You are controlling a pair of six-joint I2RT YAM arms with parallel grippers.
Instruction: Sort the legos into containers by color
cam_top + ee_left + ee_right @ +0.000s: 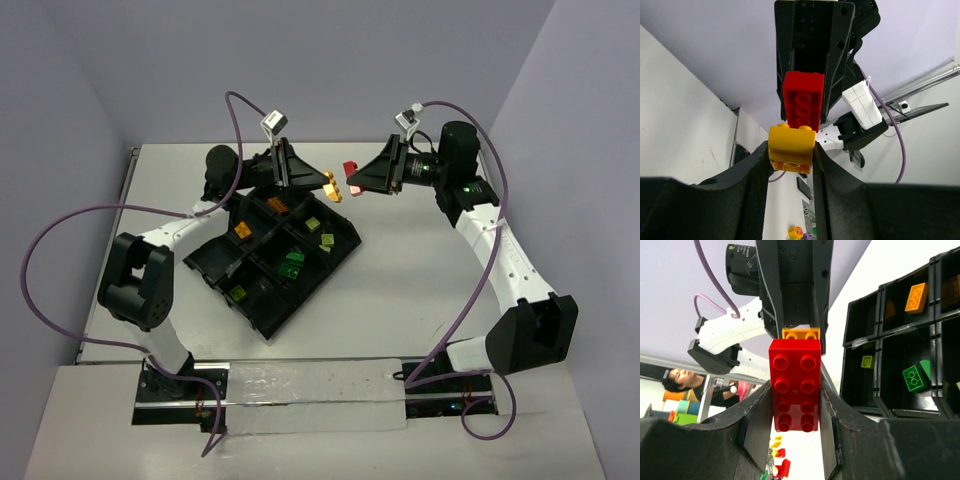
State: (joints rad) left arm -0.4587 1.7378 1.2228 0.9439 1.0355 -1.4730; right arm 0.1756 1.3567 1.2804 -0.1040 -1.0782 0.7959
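- Nearest my bases, the black tray lies askew on the tabletop between my two arms. Its compartments hold a sorted orange lego, a green lego and a yellow-green lego.
- Past the tray's far edge, up in the air, my left hand is closed on a yellow brick, with one finger flat against each side wall.
- Just across a small gap from it is a red brick, clamped along its long sides in my right hand, which is closed as tight as the brick allows.
- The two bricks are apart. They look separated, so their studs are not locked.
- Both bricks should be very light, rigid and hard to damage, but the plastic is smooth, so a shallow pinch could let one squirt out.
- I judge the flat side walls the best place to hold, well down in the pads and off the studs.
- If they were locked, tilting one against the other would part them more easily than a straight pull.
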